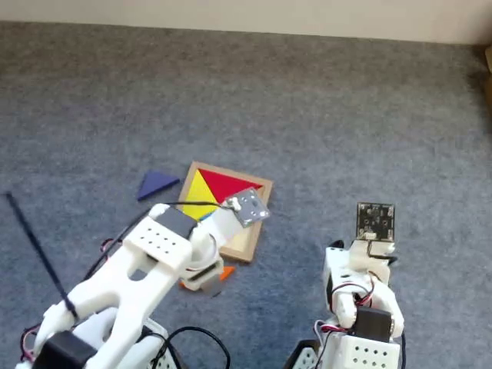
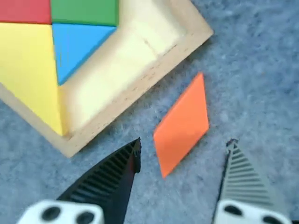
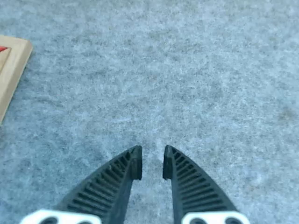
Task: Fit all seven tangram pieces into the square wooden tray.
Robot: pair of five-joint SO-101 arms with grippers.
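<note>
Four flat, smooth painted pieces lie inside the square wooden tray (image 2: pixel 154 78): a red piece (image 2: pixel 23 10), a green piece (image 2: pixel 84 11), a blue triangle (image 2: pixel 74 42) and a yellow piece (image 2: pixel 25 70), with their edges touching. Beside them the pale wooden floor of the tray is bare up to the raised rim. Just outside that rim an orange parallelogram (image 2: pixel 182 125) lies flat on the grey fuzzy carpet (image 3: pixel 187 70). The left gripper (image 2: pixel 184 142) is wide open over it, one ribbed finger on each side, holding nothing. Near another edge of the tray lies a dark blue triangle (image 1: pixel 157 184). Well apart from the tray, the right gripper (image 3: pixel 152 161) is almost closed over bare carpet and holds nothing.
</note>
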